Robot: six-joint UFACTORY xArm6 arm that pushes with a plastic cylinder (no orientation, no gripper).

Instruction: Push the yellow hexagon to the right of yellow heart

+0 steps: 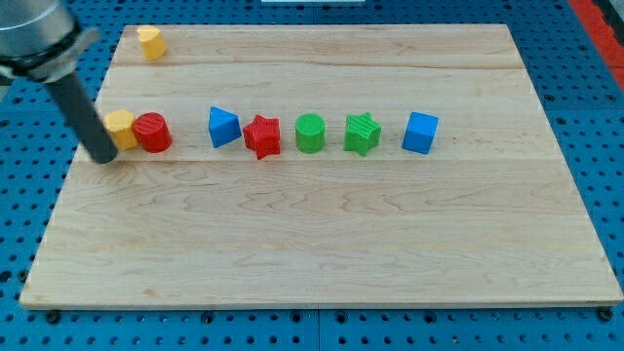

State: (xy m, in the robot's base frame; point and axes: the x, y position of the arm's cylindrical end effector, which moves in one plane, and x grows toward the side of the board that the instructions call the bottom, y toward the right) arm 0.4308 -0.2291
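The yellow hexagon (pixel 121 128) lies at the board's left, touching the red cylinder (pixel 153 133) on its right. The yellow heart (pixel 150 42) sits apart near the board's top left corner. My tip (pixel 103 158) rests on the board just left of and slightly below the yellow hexagon, right against it or nearly so. The rod slants up to the view's top left.
A row runs rightward from the red cylinder: blue triangle (pixel 223 127), red star (pixel 262 136), green cylinder (pixel 310 133), green star (pixel 362 133), blue cube (pixel 421 133). The wooden board's left edge (pixel 73 166) is close to my tip.
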